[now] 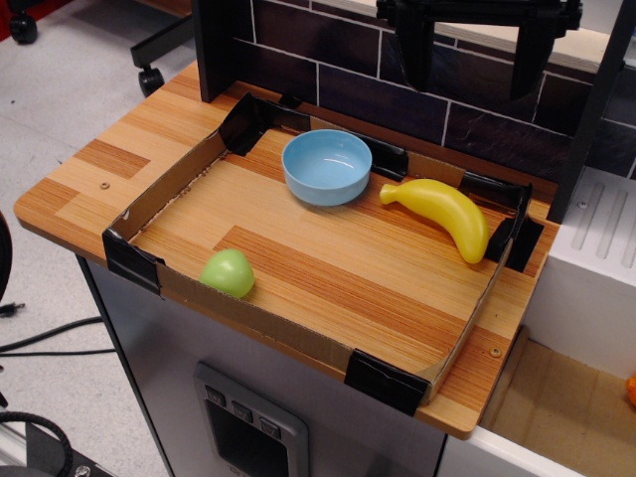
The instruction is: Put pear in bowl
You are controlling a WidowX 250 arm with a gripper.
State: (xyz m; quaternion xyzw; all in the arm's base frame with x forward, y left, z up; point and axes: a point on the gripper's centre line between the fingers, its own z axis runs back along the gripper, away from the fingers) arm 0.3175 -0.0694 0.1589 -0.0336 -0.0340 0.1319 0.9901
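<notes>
The pear [229, 272] is a small light-green toy fruit lying near the front left corner of the cardboard-walled tray. The bowl [327, 166] is a round light-blue bowl standing upright and empty at the back middle of the tray. My gripper [477, 50] hangs high at the top of the view, above and behind the tray. Its two black fingers [416, 52] are spread wide apart with nothing between them. The gripper is far from the pear and to the right of and behind the bowl.
A long yellow banana [444, 212] lies at the back right, next to the bowl. A low cardboard wall [159, 191] with black tape corners rims the wooden tabletop [94, 164]. A dark tiled backsplash [397, 94] stands behind.
</notes>
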